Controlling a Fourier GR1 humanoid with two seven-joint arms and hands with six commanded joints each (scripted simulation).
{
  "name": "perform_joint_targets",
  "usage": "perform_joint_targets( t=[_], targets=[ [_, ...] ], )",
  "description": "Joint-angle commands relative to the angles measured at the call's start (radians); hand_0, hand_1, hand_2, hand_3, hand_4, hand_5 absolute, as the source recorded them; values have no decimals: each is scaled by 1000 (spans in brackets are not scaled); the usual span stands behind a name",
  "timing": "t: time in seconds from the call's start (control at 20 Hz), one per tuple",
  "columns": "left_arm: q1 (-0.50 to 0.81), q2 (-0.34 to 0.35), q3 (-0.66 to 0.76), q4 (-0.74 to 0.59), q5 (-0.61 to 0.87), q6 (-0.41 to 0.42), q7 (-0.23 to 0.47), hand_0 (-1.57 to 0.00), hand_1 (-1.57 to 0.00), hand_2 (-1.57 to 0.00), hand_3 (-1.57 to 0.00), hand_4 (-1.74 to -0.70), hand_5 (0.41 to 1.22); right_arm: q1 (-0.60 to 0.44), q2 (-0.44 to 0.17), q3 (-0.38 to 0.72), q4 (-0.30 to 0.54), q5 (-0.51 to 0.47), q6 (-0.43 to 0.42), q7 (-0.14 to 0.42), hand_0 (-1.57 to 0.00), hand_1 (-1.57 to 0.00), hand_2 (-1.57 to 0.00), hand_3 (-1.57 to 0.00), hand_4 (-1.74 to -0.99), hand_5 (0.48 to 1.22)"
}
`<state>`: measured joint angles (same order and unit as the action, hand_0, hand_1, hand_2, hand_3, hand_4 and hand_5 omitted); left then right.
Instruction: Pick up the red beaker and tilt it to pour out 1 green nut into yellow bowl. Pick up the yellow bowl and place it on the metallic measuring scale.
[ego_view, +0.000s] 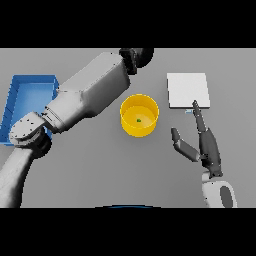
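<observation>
The yellow bowl (139, 115) stands at the table's middle with one green nut (138, 120) lying inside it. To its upper right lies the metallic measuring scale (187, 90), a pale square plate. My right hand (208, 145) is open to the right of the bowl, apart from it, fingers straight and pointing at the scale's near edge, thumb spread toward the bowl. My left arm reaches across behind the bowl; its hand (136, 57) shows only as a dark shape at the scene's far edge. No red beaker is visible.
A blue tray (15, 92) sits at the left side of the table, partly covered by my left arm (87, 95). Grey tabletop lies between the bowl and the scale.
</observation>
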<state>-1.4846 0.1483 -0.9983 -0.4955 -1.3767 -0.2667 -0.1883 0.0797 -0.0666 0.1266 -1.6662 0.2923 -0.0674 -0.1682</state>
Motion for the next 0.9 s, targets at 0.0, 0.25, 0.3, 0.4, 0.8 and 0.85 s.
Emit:
perform_joint_targets(
  t=[0.0, 0.25, 0.3, 0.4, 0.8, 0.85],
  targets=[
    [-29, 18, 42, 15, 24, -8, 11, -1571, -1571, -1571, -1263, -1731, 1221, 0, 3, 3, -9, 0, -1, -1, 1, 1, 1, 1, -1024, 681],
    [-119, 79, 273, 175, 162, 21, 65, -1571, -1571, -1571, -1346, -1731, 1221, 6, 4, 0, -18, -16, 8, 7, 1, 1, 1, 1, -996, 681],
    [-130, 97, 337, 196, 211, 12, 91, -1571, -1571, -1571, -1391, -1733, 1221, 7, 13, 11, -10, -4, 1, 1, 1, 1, 1, 1, -996, 675],
    [-135, 153, 441, 241, 292, 36, 131, -1571, -1571, -1571, -1431, -1736, 1221, -1, 14, 6, 7, -2, -6, 2, 1, 1, 1, 1, -999, 665],
    [50, 383, 762, 280, 594, 218, 322, -1571, -1571, -1571, -1412, -1740, 1221, -36, 20, 0, 22, -32, 8, 18, 1, 1, 1, 1, -1034, 655],
    [83, 394, 797, 268, 633, 242, 341, -1571, -1571, -1571, -1425, -1740, 1221, -36, 17, 3, 17, -31, 12, 21, 1, 1, 1, 1, -1044, 654]
  ],
)
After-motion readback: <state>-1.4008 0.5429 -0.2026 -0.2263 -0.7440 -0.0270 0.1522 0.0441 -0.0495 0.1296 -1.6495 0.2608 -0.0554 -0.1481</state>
